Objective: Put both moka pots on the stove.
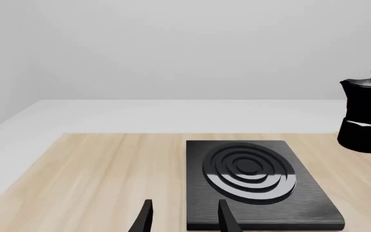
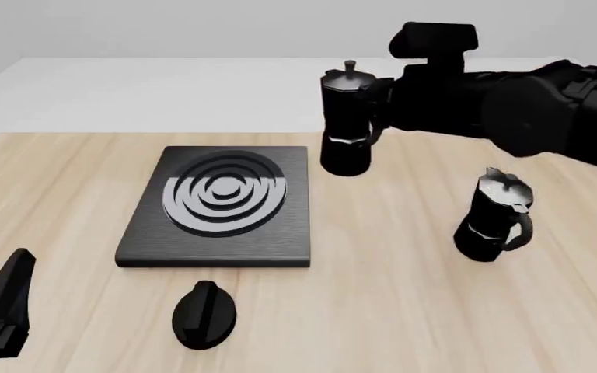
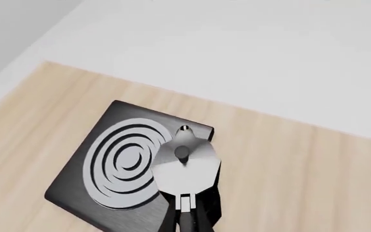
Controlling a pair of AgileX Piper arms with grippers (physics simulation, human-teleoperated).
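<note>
Light wood-grain tabletop (image 2: 403, 303) under plain pale grey walls. At the near edge the left hand (image 1: 184, 218) hangs low with its fingers parted, holding nothing, just short of the stove. A black oval knob (image 2: 204, 313) lies ahead of the stove's near edge. The stove (image 2: 218, 206), a flat dark slab with burner rings, lies left of centre. The second moka pot (image 2: 494, 216) stands upright on the tabletop to the right, handle toward the near right, well apart from the stove. Farther back, the right hand (image 2: 382, 97) is clamped on the first moka pot (image 2: 347, 120) by its handle side; the pot is upright, knob up, raised off the tabletop just beyond the stove's far right corner.
</note>
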